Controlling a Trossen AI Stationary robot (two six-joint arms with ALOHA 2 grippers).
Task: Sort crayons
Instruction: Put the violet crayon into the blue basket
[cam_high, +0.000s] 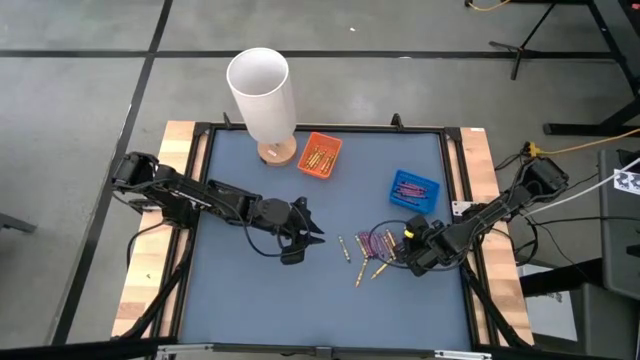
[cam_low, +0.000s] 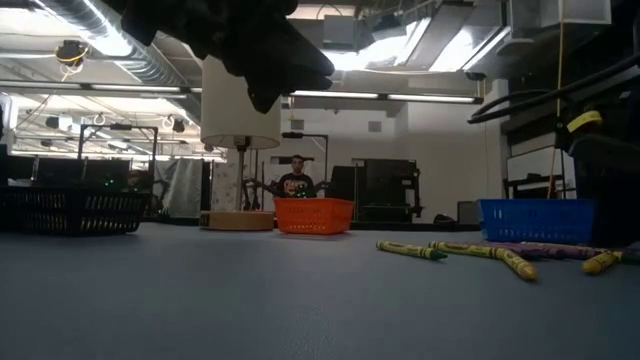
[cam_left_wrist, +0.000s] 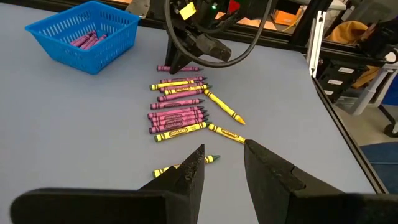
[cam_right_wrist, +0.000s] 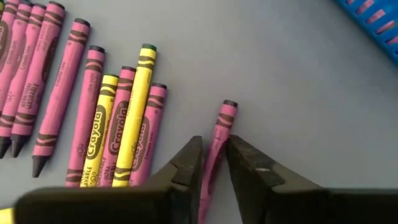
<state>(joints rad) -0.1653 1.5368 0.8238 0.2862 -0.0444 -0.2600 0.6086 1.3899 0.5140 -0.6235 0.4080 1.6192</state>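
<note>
1. We see a grey concrete floor (cam_high: 80, 90) around the table, crossed by dark seams.
2. We see long strip lights (cam_low: 150, 88) under an open ceiling, with a ribbed silver duct (cam_low: 110, 30) running above.
3. We see a pale back wall (cam_low: 440, 150) behind a dark cabinet (cam_low: 385, 190).
4. We see a person (cam_low: 296, 178) sitting far off at the back.
5. We see a black stand's legs (cam_high: 530, 35) on the floor beyond the table.

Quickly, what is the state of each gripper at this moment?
Left gripper: open, holding nothing, above the table near the loose crayons.
Right gripper: fingers down around one purple crayon, closing on it.
</note>
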